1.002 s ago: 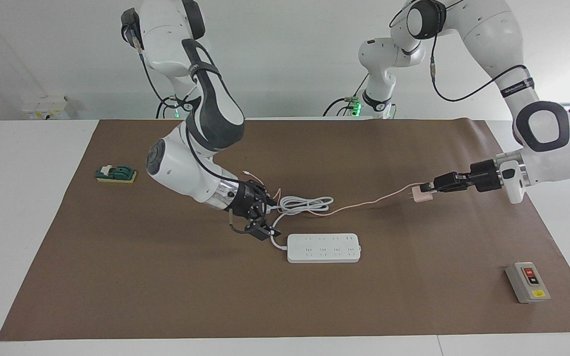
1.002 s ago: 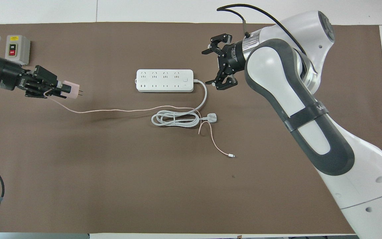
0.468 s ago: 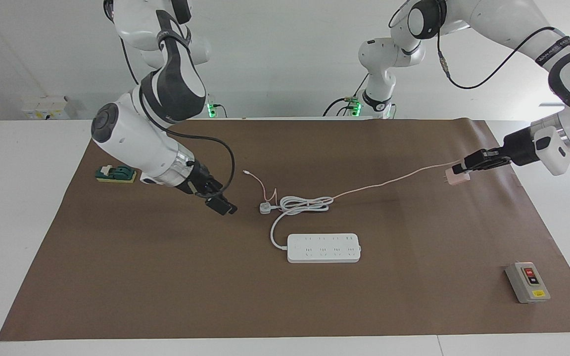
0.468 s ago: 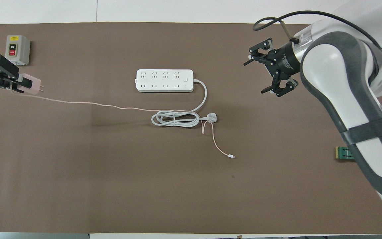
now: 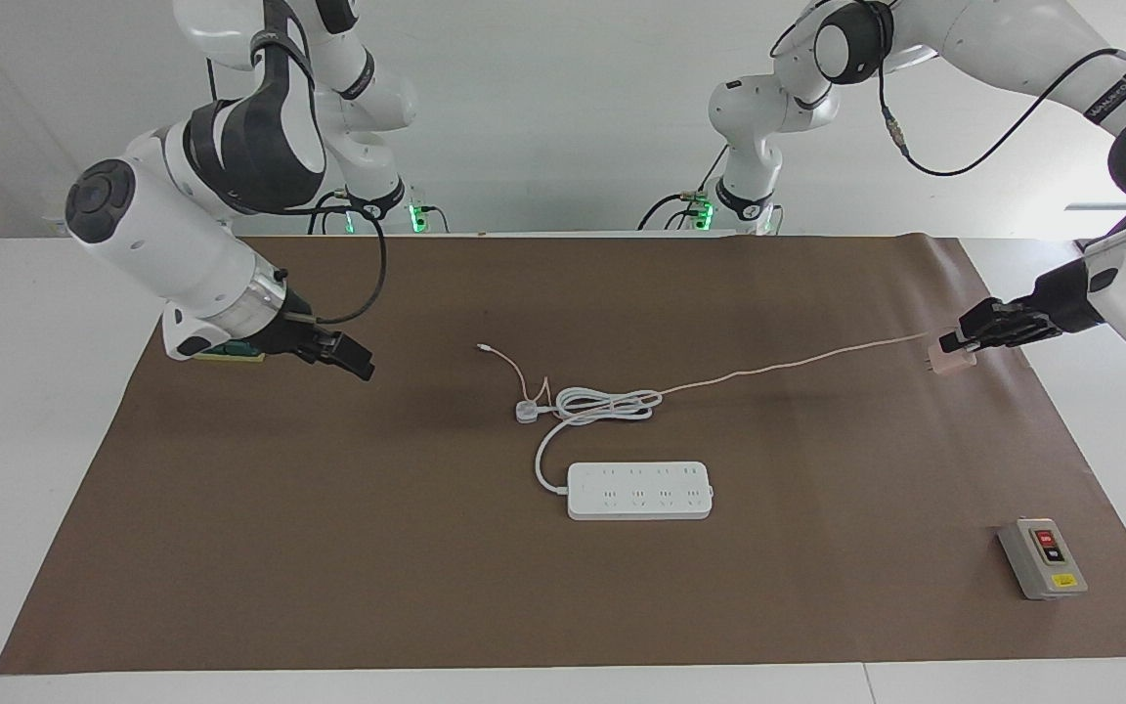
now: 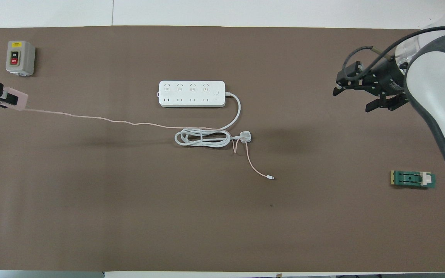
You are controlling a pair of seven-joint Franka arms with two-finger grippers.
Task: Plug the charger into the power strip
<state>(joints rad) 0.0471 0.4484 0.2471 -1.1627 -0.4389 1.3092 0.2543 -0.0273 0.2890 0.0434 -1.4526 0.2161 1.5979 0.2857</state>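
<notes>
The left gripper (image 5: 954, 344) is clamping the charger (image 5: 952, 358); the right gripper (image 5: 353, 360) is hanging with fingers apart. Prongs should be squared above the power strip (image 5: 639, 490) sockets before pressing.

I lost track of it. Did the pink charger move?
Yes. The left gripper has carried the charger away from the power strip, toward the left arm's edge of the brown mat.

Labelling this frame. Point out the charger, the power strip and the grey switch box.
charger (image 5: 952, 360), facing view, on its pink body.
power strip (image 5: 639, 490), facing view, middle of its top face.
grey switch box (image 6: 20, 58), overhead view, on its front face.
</notes>
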